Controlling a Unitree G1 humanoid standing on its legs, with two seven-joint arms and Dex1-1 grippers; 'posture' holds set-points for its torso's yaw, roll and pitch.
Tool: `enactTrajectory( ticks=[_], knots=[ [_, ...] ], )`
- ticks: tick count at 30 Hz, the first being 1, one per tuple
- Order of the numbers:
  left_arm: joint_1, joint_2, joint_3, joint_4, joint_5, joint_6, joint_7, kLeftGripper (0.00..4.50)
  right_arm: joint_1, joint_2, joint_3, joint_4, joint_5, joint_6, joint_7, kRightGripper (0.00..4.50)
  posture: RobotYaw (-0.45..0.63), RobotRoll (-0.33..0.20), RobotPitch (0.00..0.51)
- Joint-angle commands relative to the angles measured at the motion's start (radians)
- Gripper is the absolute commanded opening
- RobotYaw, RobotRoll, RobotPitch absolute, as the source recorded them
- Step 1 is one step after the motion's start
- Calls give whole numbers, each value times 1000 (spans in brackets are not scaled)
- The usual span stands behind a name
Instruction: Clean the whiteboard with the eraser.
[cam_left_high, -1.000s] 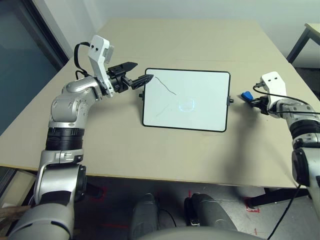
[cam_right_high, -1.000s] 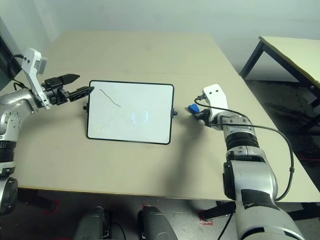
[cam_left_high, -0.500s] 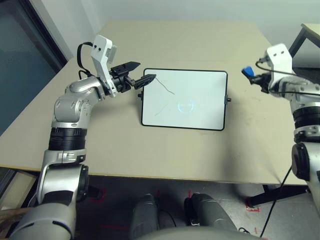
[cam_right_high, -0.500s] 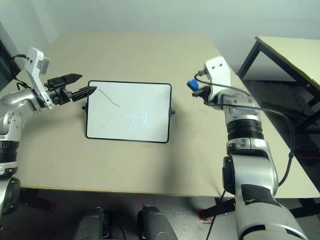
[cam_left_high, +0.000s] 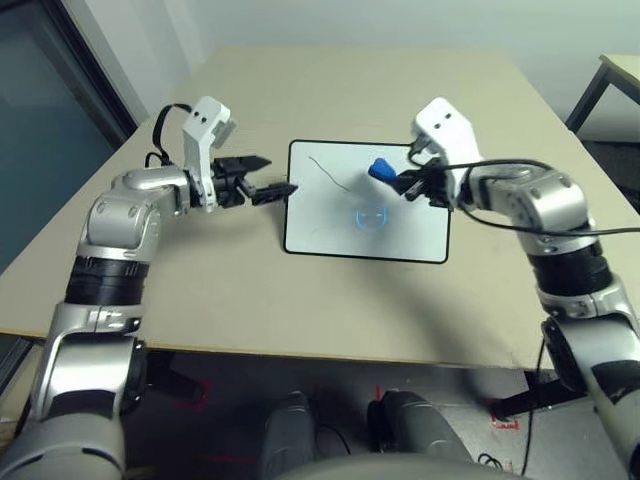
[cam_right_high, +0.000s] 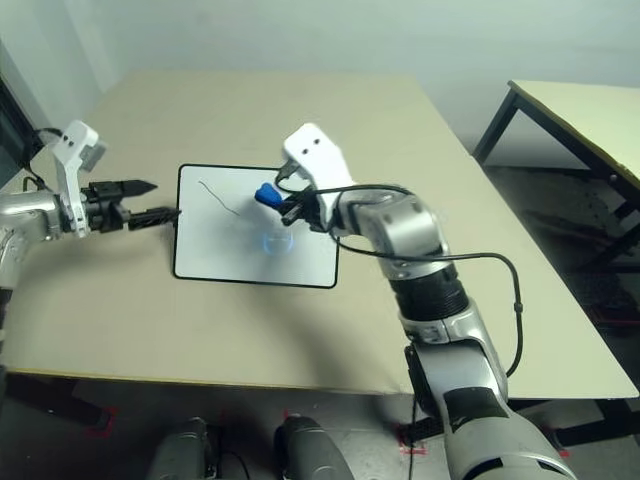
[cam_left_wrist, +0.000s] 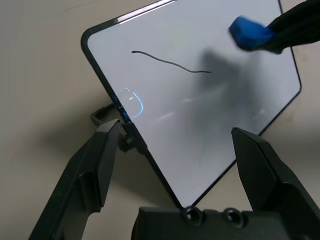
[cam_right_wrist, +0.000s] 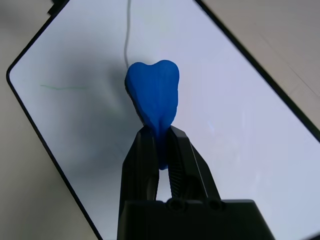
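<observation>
Whiteboard (cam_left_high: 325, 228): flat on the bench (cam_left_high: 250, 310), centre of the left eye frame; probably stiff, light, slick, best steadied by its edge. Above it, right of centre, eraser (cam_left_high: 382, 170), probably soft, clamped near one end in right claw (cam_right_wrist: 161, 131). Left claw (cam_left_wrist: 175, 127) spread apart. In right wrist view, a green stroke (cam_right_wrist: 62, 88), indiscernible from left eye.
</observation>
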Motion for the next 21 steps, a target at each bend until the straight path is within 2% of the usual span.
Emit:
enactTrajectory(
  ticks=[1, 6, 13, 17, 21],
  knots=[
    [20, 10, 5, -40, -6, 26, 4, 4500, -32, 15, 59, 60, -58, -46, -22, 222, -119, 0, 32],
    [40, 9, 16, -77, -17, 48, 14, 4500, -42, 51, 115, 97, -99, -62, -22, 222, -112, 0, 37],
    [57, 6, 24, -97, -27, 64, 24, 4500, -20, 76, 179, 48, -110, -21, 12, 222, -111, 0, 46],
    [60, 5, 24, -99, -33, 66, 29, 4500, -23, 73, 188, 50, -116, -20, 17, 206, -112, 0, 48],
    [62, 4, 24, -102, -36, 68, 30, 4500, -84, 82, 145, 125, -136, -70, -11, 205, -114, 0, 48]
  ],
)
